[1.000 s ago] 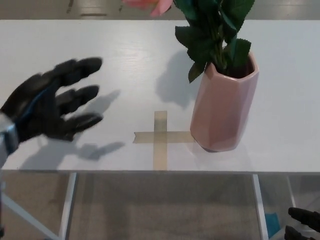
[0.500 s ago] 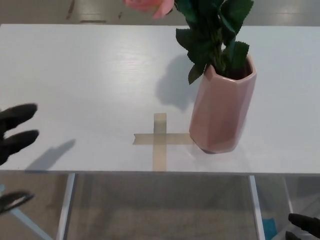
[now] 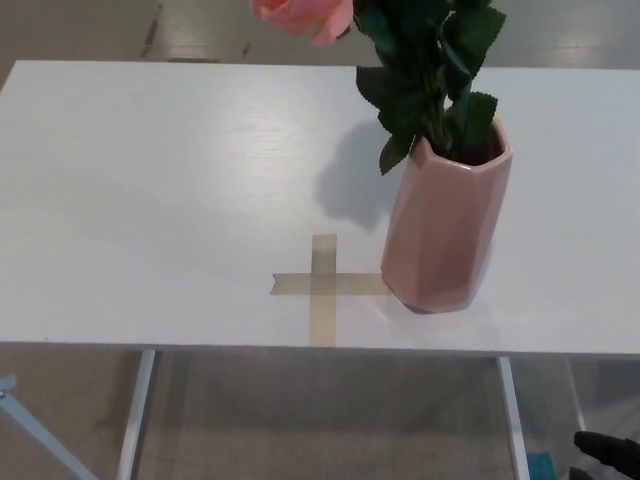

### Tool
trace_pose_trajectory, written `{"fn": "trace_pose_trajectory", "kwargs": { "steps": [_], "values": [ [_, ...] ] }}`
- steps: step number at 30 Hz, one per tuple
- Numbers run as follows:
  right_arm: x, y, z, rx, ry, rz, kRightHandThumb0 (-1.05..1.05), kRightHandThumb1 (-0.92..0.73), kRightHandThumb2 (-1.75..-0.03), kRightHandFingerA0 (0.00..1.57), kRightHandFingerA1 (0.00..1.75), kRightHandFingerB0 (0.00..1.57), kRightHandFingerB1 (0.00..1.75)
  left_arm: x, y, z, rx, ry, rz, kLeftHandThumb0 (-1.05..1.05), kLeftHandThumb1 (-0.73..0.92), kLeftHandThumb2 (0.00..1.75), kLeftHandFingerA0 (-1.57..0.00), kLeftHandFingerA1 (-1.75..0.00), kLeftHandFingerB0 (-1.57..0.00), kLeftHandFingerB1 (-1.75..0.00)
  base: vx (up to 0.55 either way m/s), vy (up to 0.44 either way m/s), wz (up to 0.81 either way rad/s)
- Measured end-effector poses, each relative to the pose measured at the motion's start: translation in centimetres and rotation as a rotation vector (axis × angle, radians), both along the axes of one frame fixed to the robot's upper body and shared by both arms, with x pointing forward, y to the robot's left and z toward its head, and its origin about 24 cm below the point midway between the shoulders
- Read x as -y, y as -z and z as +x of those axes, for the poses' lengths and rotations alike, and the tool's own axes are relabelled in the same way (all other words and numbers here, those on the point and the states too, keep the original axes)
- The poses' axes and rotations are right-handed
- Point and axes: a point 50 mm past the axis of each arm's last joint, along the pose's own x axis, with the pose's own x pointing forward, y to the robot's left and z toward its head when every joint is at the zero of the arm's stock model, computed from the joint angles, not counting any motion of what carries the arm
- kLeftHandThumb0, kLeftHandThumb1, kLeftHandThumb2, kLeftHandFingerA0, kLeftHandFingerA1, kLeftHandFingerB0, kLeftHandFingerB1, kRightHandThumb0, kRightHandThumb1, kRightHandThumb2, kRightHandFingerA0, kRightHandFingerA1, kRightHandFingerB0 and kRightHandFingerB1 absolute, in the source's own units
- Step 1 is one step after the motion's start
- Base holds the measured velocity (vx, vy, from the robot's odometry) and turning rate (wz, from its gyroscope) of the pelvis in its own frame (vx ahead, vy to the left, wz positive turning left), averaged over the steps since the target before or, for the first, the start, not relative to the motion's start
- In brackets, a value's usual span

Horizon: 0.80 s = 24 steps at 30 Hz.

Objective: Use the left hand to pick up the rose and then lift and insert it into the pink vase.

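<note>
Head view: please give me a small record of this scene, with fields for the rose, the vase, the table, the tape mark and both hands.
rose: pink bloom at the top edge, stem and green leaves standing in the vase
vase: pink vase, upright, on the table right of centre
table: white table
tape mark: tape cross, its right arm reaching the vase's base
left hand: not in view
right hand: right hand only partly visible at the bottom right corner, below the table edge; open or shut cannot be told
task state: rose already in the vase
</note>
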Motion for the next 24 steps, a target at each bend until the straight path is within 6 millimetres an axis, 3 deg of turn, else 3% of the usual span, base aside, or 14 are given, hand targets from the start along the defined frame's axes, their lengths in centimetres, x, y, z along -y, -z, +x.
{"fn": "trace_pose_trajectory", "kwargs": {
  "steps": [4,5,15,24],
  "values": [
    [0.0,0.0,-0.1,-0.002,0.001,0.001,-0.25,-0.62,-0.58,0.58,0.49,0.57,0.48,-0.9,2.8,-0.7,-0.093,-0.080,-0.044,-0.34,0.42,0.97,-0.01,-0.49,0.00,-0.48,0.00,0.000,0.00],
    [0.0,0.0,-0.1,-0.003,0.001,0.001,-0.25,-0.62,-0.58,0.57,0.49,0.57,0.48,-1.1,3.8,-0.9,-0.124,-0.103,-0.056,-0.61,0.65,0.61,-0.19,-0.32,-0.15,-0.27,0.00,0.000,0.00],
    [0.0,0.1,-0.1,-0.006,0.002,0.002,-0.24,-0.62,-0.58,0.58,0.50,0.57,0.48,-1.8,10.6,-1.8,-0.401,-0.266,-0.121,-0.59,0.62,0.60,-0.20,-0.33,-0.17,-0.27,0.00,0.000,0.00],
    [0.0,0.6,-0.9,-0.033,0.002,0.006,-0.24,-0.62,-0.58,0.57,0.49,0.57,0.48,-1.7,14.7,-2.2,-0.633,-0.355,-0.081,-0.58,0.62,0.60,-0.20,-0.33,-0.17,-0.27,0.00,0.000,0.00]
  ]
}}
